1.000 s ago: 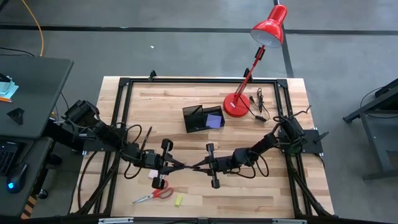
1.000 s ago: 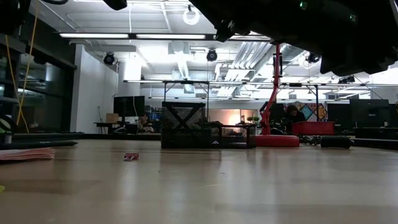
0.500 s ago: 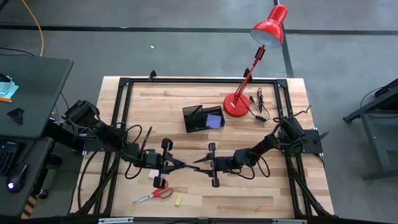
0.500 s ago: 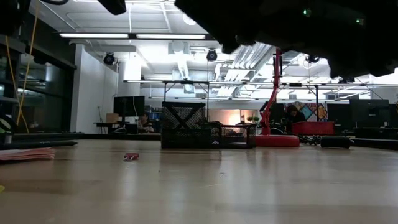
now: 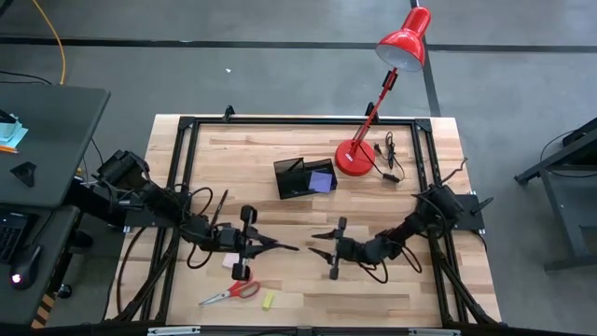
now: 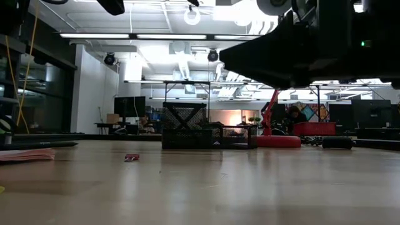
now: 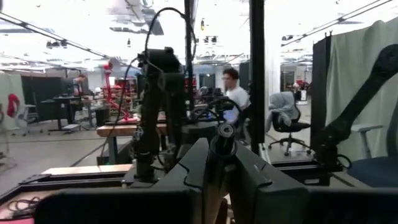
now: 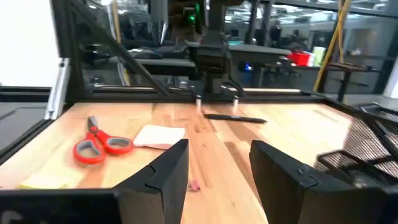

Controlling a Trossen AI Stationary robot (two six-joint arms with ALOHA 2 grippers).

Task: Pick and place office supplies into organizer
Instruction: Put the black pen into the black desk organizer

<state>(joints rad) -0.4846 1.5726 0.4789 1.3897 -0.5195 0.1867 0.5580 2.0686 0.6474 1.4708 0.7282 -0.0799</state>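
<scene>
A thin black pen (image 5: 280,246) sticks out flat from the left end effector (image 5: 264,245), pinched tight, pointing across the wooden bench (image 5: 280,177). The right end effector (image 5: 322,252) is spread, empty. Red scissors (image 5: 233,292) lie nearby.

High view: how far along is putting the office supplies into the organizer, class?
Done: purple sticky-note pad in the organizer. In hand: left hand grips a black pen; right hand open, empty. To do: scissors, pink pad, yellow piece.
</scene>
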